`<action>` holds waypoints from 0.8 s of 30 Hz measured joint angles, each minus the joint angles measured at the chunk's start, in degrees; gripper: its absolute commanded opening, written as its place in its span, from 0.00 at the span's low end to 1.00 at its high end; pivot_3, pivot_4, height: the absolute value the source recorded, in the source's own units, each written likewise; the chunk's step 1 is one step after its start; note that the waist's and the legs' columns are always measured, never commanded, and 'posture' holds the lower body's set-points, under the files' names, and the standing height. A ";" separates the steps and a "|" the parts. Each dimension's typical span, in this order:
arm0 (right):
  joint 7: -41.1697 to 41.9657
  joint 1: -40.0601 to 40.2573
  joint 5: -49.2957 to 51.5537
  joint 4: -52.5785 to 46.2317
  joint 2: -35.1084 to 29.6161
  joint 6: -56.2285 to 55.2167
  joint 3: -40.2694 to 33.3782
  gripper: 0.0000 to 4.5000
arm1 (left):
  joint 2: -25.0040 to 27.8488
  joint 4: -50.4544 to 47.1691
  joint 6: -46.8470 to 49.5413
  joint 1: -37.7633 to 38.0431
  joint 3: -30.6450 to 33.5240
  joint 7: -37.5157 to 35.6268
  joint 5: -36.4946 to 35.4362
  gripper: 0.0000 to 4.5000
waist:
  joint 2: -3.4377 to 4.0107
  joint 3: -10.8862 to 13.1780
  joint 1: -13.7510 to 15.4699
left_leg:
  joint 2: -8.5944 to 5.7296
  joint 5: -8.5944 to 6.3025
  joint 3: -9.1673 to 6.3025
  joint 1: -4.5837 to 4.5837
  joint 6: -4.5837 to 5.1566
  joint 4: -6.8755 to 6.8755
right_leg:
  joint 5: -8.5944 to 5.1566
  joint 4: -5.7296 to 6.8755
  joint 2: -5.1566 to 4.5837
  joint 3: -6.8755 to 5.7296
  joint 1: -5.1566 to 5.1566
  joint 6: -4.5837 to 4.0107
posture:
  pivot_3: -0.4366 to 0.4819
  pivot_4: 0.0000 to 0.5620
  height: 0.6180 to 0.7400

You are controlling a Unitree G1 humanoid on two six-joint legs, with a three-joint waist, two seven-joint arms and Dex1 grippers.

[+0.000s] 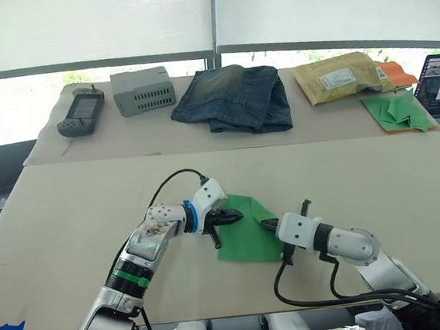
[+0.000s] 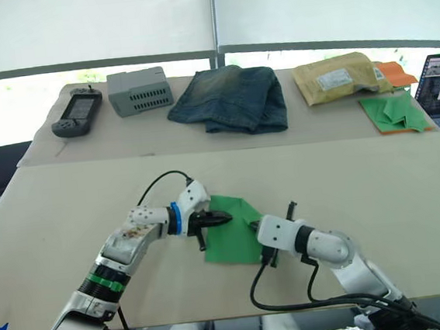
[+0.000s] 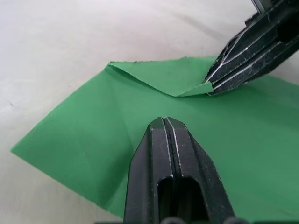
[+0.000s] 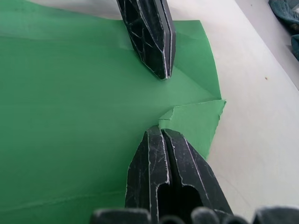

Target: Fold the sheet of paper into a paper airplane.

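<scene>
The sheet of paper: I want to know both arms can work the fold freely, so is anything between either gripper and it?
Nothing visible. The left gripper rests shut on the sheet of paper, and the right gripper is shut on a folded corner flap.

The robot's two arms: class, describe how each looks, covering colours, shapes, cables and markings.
The left gripper has two black tapered fingers on a white wrist with a blue ring; its arm is silver-grey with a green band and a black cable looping above. The right gripper has the same black fingers on a white rounded wrist with a black band and black cables below.
</scene>
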 measured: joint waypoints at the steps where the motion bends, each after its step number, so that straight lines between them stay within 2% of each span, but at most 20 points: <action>1: 0.00 -0.02 -0.01 0.07 0.07 0.02 -0.01 0.00 | -0.65 -0.04 0.60 -0.47 0.54 0.10 -0.73 0.00 | 0.00 0.00 -0.01 | 0.00 0.00 0.00 0.00 0.00 0.00 | 0.00 0.00 0.00 0.00 0.00 0.00 | 0.48 0.27 0.91; 11: -0.31 0.52 -0.33 -0.63 0.93 1.32 -0.32 0.00 | -5.53 0.02 1.80 -3.03 0.92 2.03 -1.16 0.00 | -0.01 -0.01 0.01 | -0.01 0.00 0.00 0.04 0.00 0.02 | 0.01 0.01 0.01 0.00 0.06 -0.01 | 0.48 0.27 0.91; 15: -0.68 1.11 -0.50 -1.43 1.23 2.23 -0.52 0.00 | -7.38 3.96 0.38 -4.27 -1.91 5.72 3.37 0.00 | -0.01 -0.01 0.04 | -0.03 0.00 0.00 0.05 0.00 0.01 | 0.00 0.01 0.01 0.00 0.06 -0.01 | 0.48 0.27 0.91; 24: -1.69 2.54 -2.21 -2.95 1.30 3.27 -1.11 0.00 | -10.50 7.97 -2.45 -5.03 -4.00 6.48 5.79 0.00 | -0.02 -0.03 0.44 | -0.07 0.00 -0.01 0.07 0.00 0.06 | 0.00 -0.01 -0.01 0.00 0.14 0.01 | 0.48 0.27 0.91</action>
